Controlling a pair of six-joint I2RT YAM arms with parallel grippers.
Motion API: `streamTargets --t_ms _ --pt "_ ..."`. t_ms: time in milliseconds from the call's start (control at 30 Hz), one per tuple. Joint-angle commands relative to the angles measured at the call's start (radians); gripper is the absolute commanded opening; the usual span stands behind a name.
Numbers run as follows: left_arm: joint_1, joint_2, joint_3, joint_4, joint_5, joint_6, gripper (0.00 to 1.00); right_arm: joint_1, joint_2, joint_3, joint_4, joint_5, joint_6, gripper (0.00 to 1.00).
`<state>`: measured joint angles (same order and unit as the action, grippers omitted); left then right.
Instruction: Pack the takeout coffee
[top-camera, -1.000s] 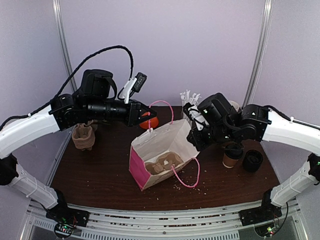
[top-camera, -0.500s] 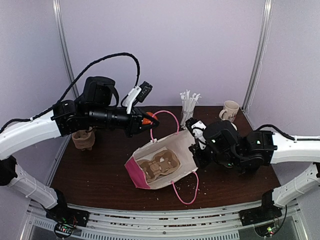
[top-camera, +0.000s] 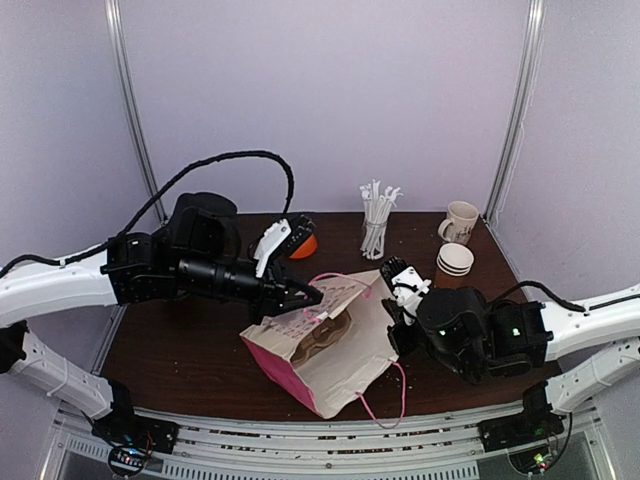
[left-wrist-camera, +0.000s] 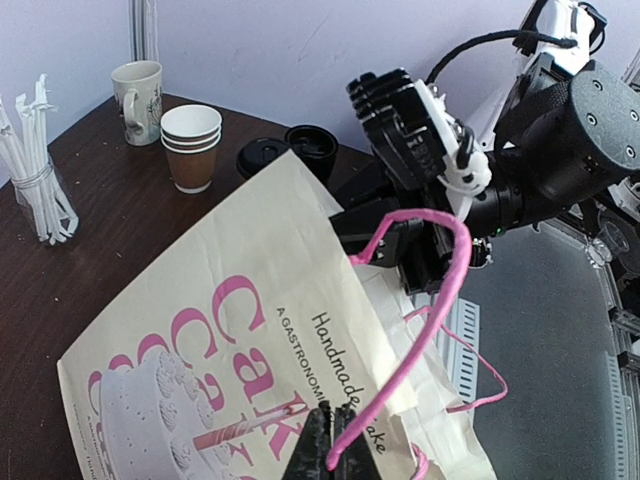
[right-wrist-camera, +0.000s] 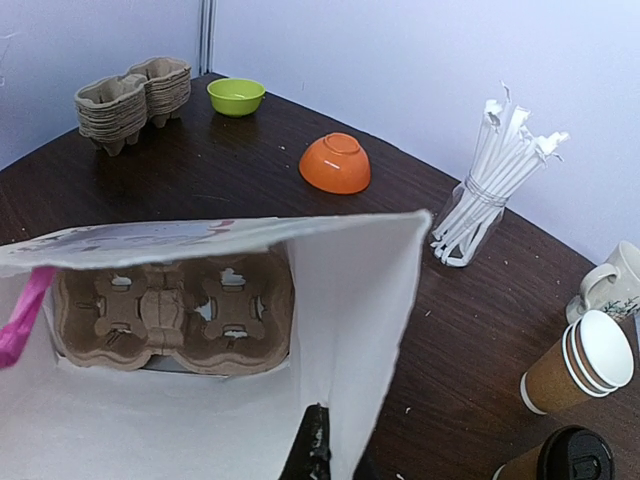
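L gripper pinches the pink handle of the bag; R gripper is clamped on its mouth edge. Lidded coffee cup stands outside, right of the bag. Prob. light, thin-walled and crushable, so grip mid-wall, gently, upright.

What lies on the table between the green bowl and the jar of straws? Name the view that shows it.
An upturned orange bowl, apart from both the green bowl and the jar of straws. The right wrist view shows it.
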<state>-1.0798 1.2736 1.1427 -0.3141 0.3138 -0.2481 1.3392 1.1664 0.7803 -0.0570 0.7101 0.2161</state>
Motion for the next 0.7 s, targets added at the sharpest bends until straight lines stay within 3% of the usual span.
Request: streamTargets --t_ms 0,333,667 --pt "-0.006 -0.052 -0.022 0.049 -0.021 0.015 0.0 0.028 0.021 0.012 0.053 0.081 -0.046 0.0" --pt "-0.006 -0.08 -0.015 0.056 -0.08 -0.004 0.0 0.042 0.025 0.058 0.0 0.076 -0.047 0.0" --pt "-0.006 -0.088 -0.04 0.157 -0.078 -0.095 0.0 0.041 0.015 0.193 -0.218 0.016 0.017 0.0"
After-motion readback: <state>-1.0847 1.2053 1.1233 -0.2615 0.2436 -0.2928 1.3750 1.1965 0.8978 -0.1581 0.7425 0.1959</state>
